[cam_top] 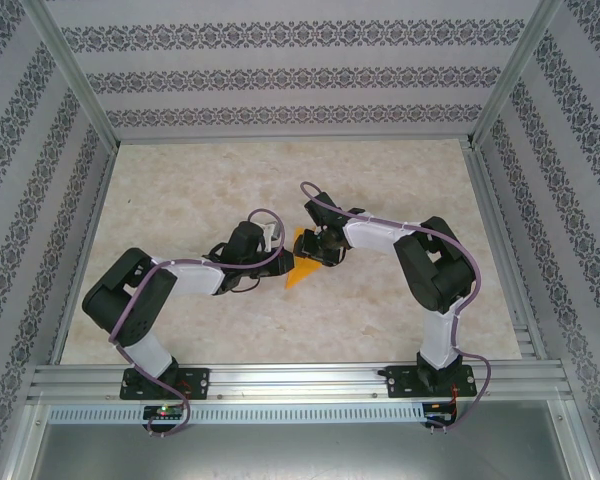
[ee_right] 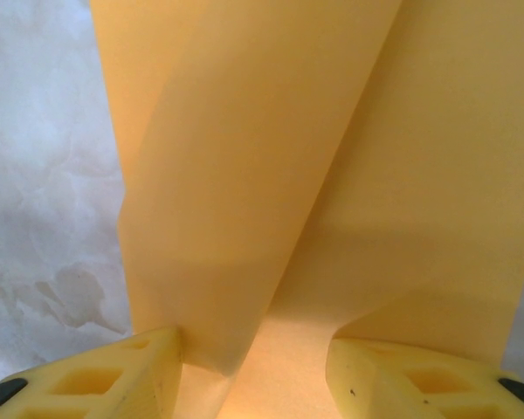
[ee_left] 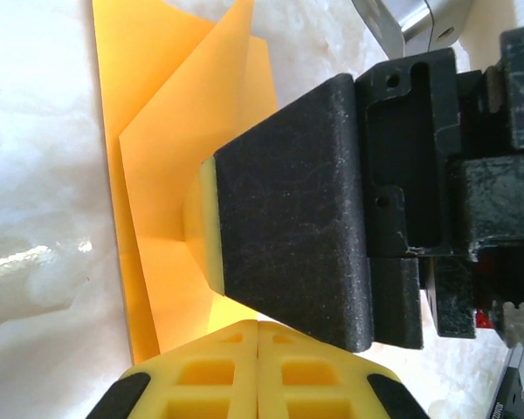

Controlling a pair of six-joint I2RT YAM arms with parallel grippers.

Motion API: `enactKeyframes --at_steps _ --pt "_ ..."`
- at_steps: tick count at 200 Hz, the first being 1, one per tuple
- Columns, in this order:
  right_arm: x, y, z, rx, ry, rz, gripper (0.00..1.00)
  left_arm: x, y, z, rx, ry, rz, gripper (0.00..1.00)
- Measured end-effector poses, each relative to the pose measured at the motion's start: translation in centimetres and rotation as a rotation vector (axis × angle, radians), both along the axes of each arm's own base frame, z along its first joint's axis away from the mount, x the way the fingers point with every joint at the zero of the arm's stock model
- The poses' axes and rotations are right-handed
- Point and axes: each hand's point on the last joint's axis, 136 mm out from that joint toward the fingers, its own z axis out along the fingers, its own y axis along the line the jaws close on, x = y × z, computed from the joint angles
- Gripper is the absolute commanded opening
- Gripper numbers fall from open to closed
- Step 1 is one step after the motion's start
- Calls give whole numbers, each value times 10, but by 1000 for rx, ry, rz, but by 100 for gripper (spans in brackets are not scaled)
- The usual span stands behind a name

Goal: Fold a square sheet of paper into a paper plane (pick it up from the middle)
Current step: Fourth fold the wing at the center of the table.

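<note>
While the left gripper sits closed at the centre of the pale table, the right gripper straddles, jaws parted, the creased orange paper sheet.

The tabletop is a pale beige marble-look slab with faint veining. Up close in the left wrist view it looks nearly white and mottled, with a shiny glare patch. Striped wallpaper with dark floral bands covers the far wall, left wall and right wall. Aluminium posts slant up from the far corners. A slotted aluminium rail runs along the near edge, with a perforated strip just nearer and a grey metal sheet below that.
</note>
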Motion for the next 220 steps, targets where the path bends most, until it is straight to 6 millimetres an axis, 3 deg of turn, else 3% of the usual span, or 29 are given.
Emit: enactKeyframes --at_steps 107,220 --pt "0 0 0 -1 3 0 53 -4 0 -28 13 73 -10 5" --pt "0 0 0 -1 3 0 53 0 1 -33 35 89 12 2"
